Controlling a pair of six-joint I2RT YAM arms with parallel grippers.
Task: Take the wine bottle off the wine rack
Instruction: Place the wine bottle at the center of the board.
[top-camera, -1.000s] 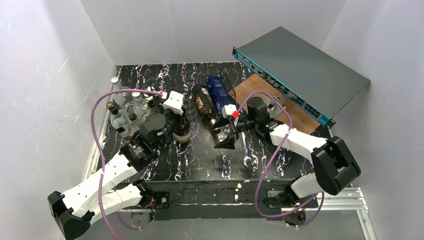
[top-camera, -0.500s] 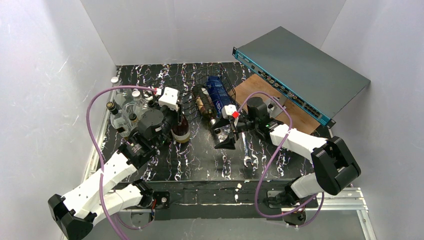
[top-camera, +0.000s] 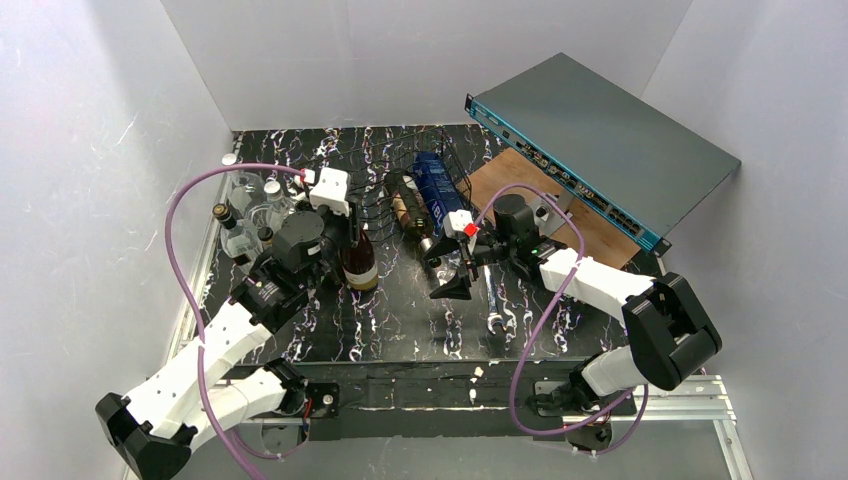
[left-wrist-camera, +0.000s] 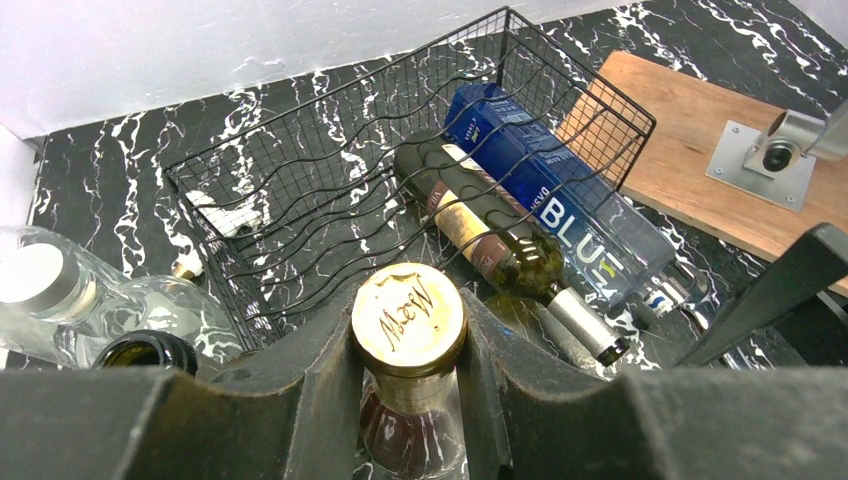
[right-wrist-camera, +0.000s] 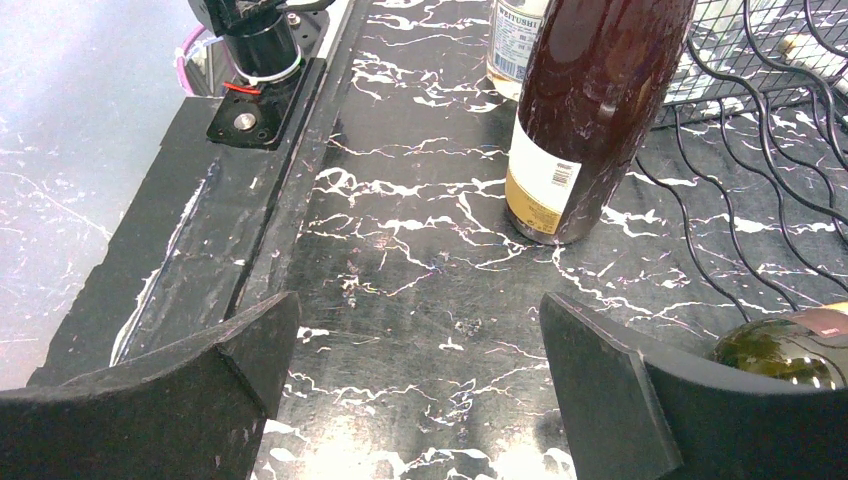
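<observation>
The dark brown glass wine bottle with a gold cap and cream label (left-wrist-camera: 409, 318) is already off the low black thin-wire wine rack (left-wrist-camera: 400, 90); it stands about upright just beside the rack's left edge, base at or just above the black marbled tabletop (top-camera: 400, 320); within the last second its top swung slightly left while its base barely moved, so probably only setting down remains; the left end effector (top-camera: 345, 235) is clamped on its neck; the right end effector (right-wrist-camera: 420, 370) gapes wide, empty, near the green glass bottle (left-wrist-camera: 490, 235) and blue bottle (left-wrist-camera: 560, 200) lying in the rack.

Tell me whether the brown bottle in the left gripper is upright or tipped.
Upright: the brown bottle stands base-down on the table, its top clamped by the left gripper.
</observation>
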